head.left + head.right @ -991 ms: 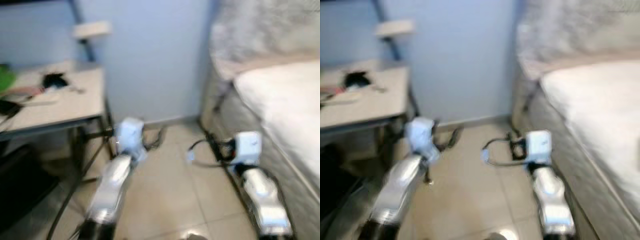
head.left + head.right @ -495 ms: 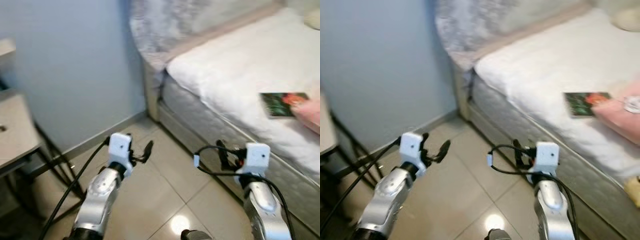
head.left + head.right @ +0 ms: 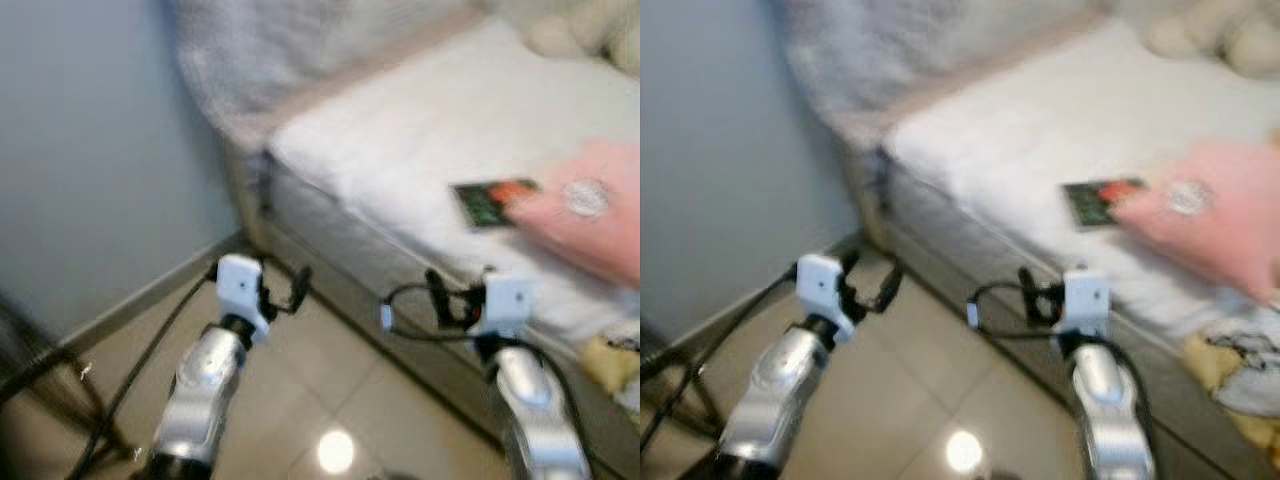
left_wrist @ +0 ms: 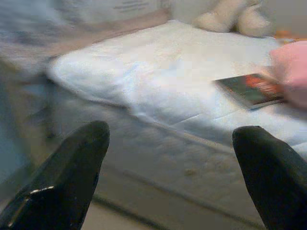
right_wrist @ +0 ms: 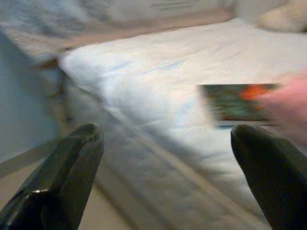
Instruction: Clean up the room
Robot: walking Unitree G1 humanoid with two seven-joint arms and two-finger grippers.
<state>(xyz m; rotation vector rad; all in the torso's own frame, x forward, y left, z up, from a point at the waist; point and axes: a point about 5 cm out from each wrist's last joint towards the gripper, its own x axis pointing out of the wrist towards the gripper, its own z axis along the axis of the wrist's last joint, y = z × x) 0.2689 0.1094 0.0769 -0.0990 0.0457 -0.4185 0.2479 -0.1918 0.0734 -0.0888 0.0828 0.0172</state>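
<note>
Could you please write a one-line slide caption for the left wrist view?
Left gripper, jaws open, faces the bed, where a book lies beside a pink pillow.

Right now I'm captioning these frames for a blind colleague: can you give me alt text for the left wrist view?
A bed with a white sheet, seen between the open left gripper's two black fingers. A dark book lies on the sheet beside a pink cushion, and a pale plush toy sits at the bed's far end.
</note>
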